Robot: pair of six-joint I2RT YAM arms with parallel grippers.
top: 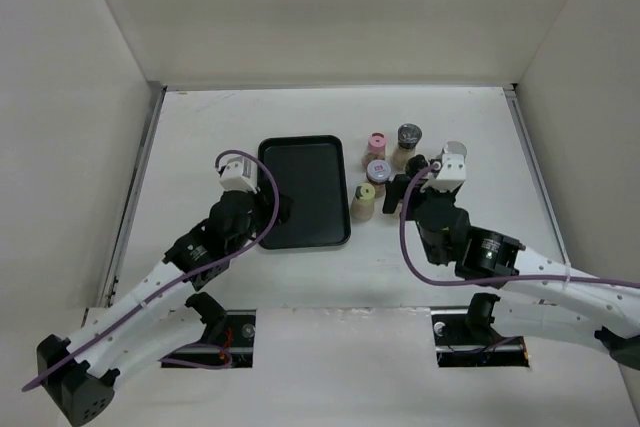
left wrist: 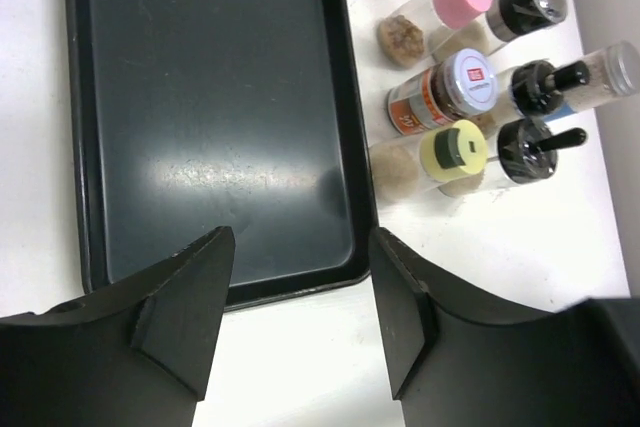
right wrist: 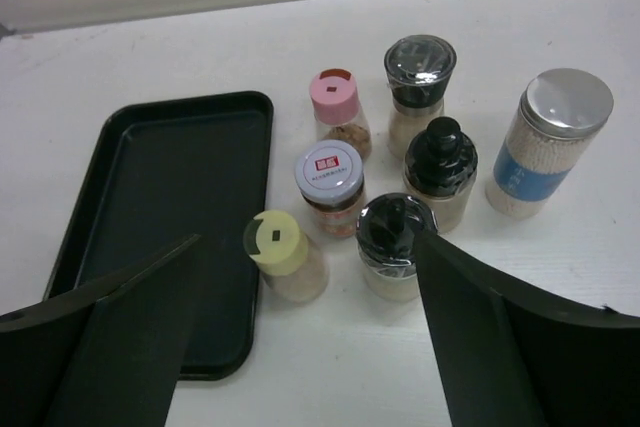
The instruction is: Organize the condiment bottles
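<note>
Several condiment bottles stand in a cluster right of the black tray (top: 303, 192). In the right wrist view I see the pink cap (right wrist: 334, 97), dark grinder cap (right wrist: 420, 60), white-purple cap (right wrist: 328, 169), pale yellow cap (right wrist: 276, 239), two black knob caps (right wrist: 440, 152) (right wrist: 396, 230) and the silver cap (right wrist: 567, 104). My right gripper (right wrist: 308, 247) is open, just short of the cluster's near side, facing the yellow-capped and nearer black-capped bottles. My left gripper (left wrist: 302, 242) is open and empty over the tray's near left part.
The tray (left wrist: 200, 97) has nothing in it. White walls close in the table at the back and both sides. The right wrist (top: 440, 182) covers part of the cluster from above. Bare table lies right of the silver-capped bottle (top: 455, 150).
</note>
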